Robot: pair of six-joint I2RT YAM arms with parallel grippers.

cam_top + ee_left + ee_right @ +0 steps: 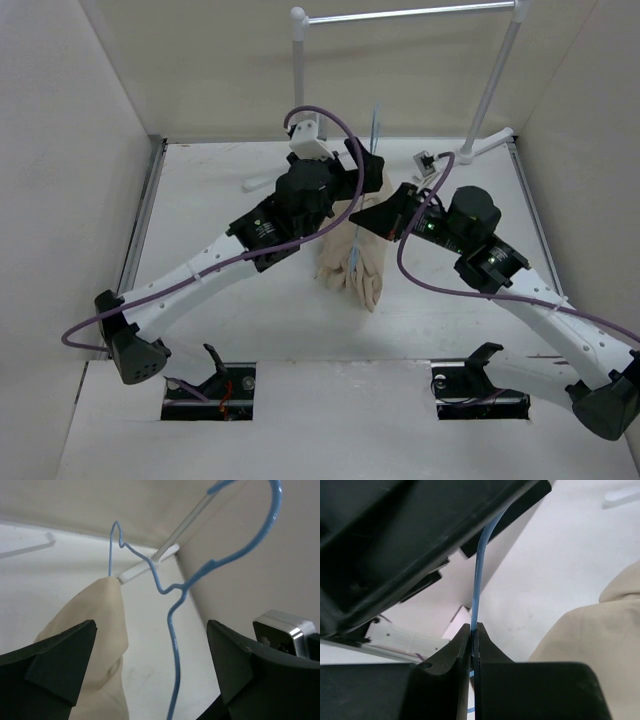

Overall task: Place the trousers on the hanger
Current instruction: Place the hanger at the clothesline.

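Two things matter most here. One is the thin pale-blue wire hanger [172,645], kinked at its neck and curled into a hook at the top. The other is the soft beige cloth trousers [352,262], matte and creased, bunched into a hanging bundle. We see the wire run down into the cloth at one shoulder, so the trousers drape from the hanger. They hang over the middle of the white table [220,310], between the two wrists. Whether their lower end touches the tabletop we cannot tell. Behind them stands a white tubular rack [400,14], a top bar on two posts.

We see the left arm [200,265] reach diagonally from its base at the near left toward the centre, its wrist turned toward the hanger. The left gripper [150,630] stands wide apart, and the wire passes through the gap between its dark blocky fingers [60,655]. The right arm [520,285] comes in from the near right, bent at the elbow. The right gripper [474,637] is clamped tight on the hanger's wire, which rises from between its dark fingertips, with the trousers just beside it.
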